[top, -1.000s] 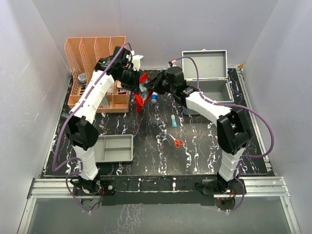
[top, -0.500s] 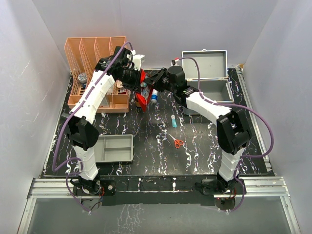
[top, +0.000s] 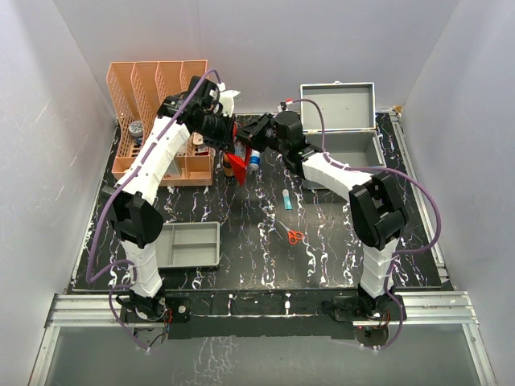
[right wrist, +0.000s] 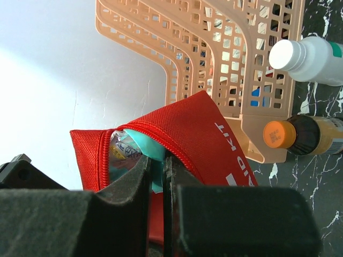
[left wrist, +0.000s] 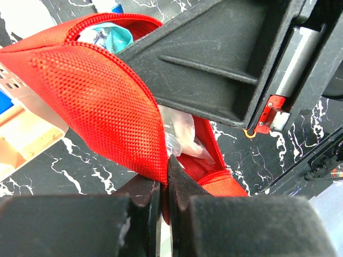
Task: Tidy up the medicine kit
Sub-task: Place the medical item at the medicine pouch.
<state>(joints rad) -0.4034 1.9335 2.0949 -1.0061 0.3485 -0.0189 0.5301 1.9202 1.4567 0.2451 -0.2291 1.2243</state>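
**Right arm putting a teal packet into the red pouch, its mouth narrowing**

Top view: the red pouch (top: 236, 163) is hanging narrower and more upright than a second ago, and the right arm is swinging in toward the left one. My reading is that the pair is packing things into the pouch, which is the medicine kit (top: 338, 104). Some things appear to have gone in already. A grey box is sitting at the far right of the table with its lid raised, well apart from the pouch. Counting here: one kit, one grey tray (top: 189, 227), one pair of scissors (top: 294, 235), one tube (top: 288, 199) and one orange organizer (top: 157, 88).

Left wrist: the left gripper (left wrist: 165, 174) is clamping tight on the pouch's zipped edge. One teal packet (left wrist: 107, 35) and one clear bag (left wrist: 182, 134) are showing inside.

Right wrist: the right gripper (right wrist: 157, 163) is pinching the teal packet in the pouch's mouth. Two bottles are standing beside the organizer, one white-capped bottle (right wrist: 308, 56) and one orange-capped bottle (right wrist: 300, 134).
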